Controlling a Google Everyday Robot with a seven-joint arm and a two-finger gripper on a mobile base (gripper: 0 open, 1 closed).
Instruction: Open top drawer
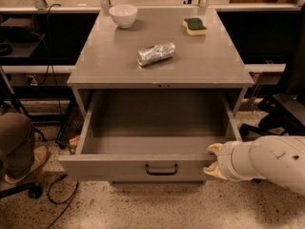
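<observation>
The gripper [214, 159] sits at the right end of the top drawer [119, 167] front panel; it is opening and does not clasp the panel. Its white arm [267, 161] is cut off by the right edge. The drawer stands far out of the cabinet [95, 66], hiding whatever lies beneath it.
</observation>
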